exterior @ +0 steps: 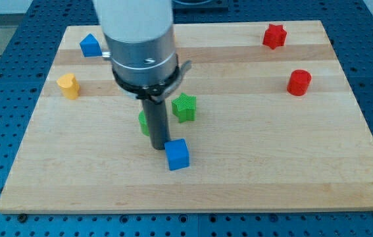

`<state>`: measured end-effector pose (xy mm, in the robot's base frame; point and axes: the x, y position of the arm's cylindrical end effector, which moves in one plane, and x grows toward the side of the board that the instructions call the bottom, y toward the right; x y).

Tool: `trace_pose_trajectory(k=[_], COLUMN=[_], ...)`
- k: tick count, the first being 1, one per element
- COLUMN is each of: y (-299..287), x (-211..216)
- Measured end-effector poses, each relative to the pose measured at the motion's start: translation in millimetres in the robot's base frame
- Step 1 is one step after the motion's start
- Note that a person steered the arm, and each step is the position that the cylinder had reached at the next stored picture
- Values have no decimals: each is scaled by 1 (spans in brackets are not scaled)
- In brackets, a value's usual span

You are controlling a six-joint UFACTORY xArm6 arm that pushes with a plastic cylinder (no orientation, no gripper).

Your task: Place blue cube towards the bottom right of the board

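The blue cube (177, 155) lies on the wooden board (272, 164), a little below the board's middle. My tip (158, 147) is down on the board at the cube's upper left, touching or nearly touching it. The rod and the arm's wide silver body rise above it. A green cylinder (144, 122) sits just behind the rod on its left, mostly hidden. A green star (185, 107) lies above and to the right of my tip.
A red cylinder (298, 82) and a red star (274, 35) sit at the upper right. A blue house-shaped block (89, 45) and a yellow block (68, 85) sit at the upper left. The arm hides the orange block near the top edge.
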<state>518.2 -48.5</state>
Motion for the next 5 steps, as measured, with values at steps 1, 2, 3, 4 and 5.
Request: trace_pose_trajectory(k=[1,2,3,4,5], y=[51,104,129,83,17], x=[4,5,5,-14,-11])
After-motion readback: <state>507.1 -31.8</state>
